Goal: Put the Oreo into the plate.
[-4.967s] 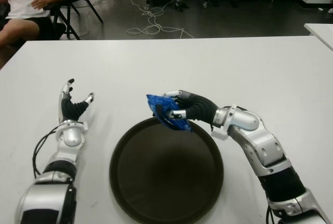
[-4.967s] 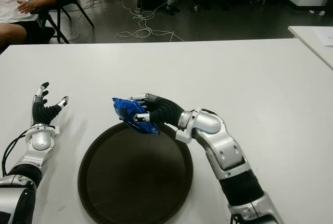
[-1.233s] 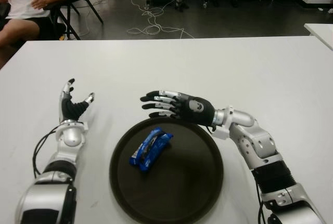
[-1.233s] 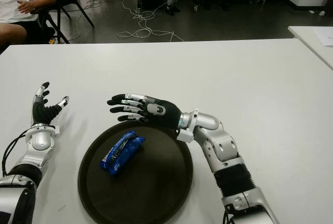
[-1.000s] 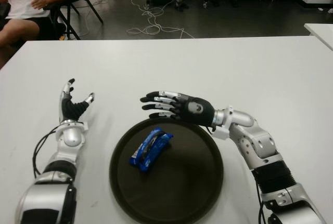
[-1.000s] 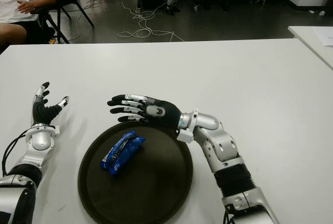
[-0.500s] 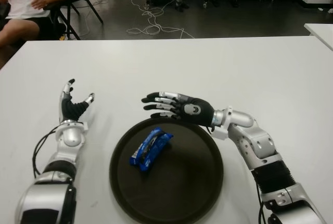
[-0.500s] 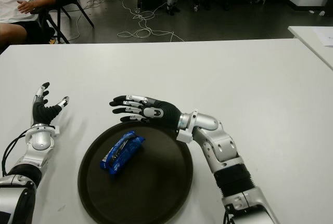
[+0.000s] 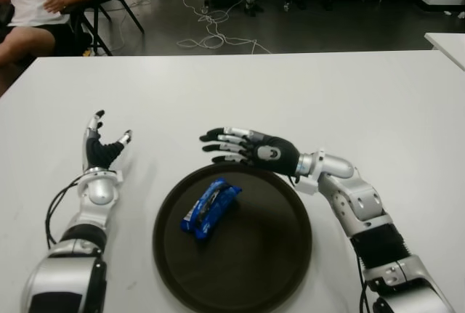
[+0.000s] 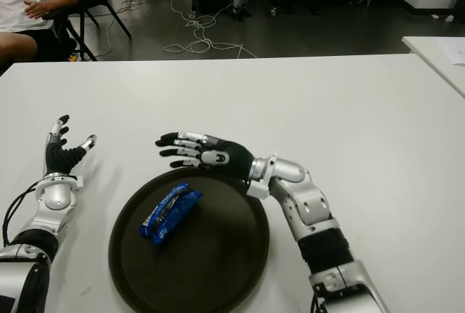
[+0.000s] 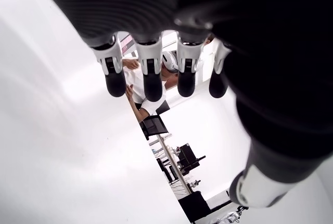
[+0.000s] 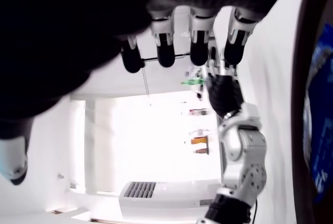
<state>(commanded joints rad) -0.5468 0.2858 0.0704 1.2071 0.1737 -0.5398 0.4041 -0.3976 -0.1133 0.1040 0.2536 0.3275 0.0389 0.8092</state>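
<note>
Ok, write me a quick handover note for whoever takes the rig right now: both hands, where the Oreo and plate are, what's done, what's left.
Right hand: open, fingers spread, holding nothing, at the far rim of the plate.
Left hand: open and idle, showing to the left of the plate.
Oreo pack: blue wrapper, lying flat inside the dark round plate, in its left half, clear of both hands.
Done: the Oreo is in the plate and released.
Left: probably only drawing the right arm back from the plate; nothing else appears to need moving.
</note>
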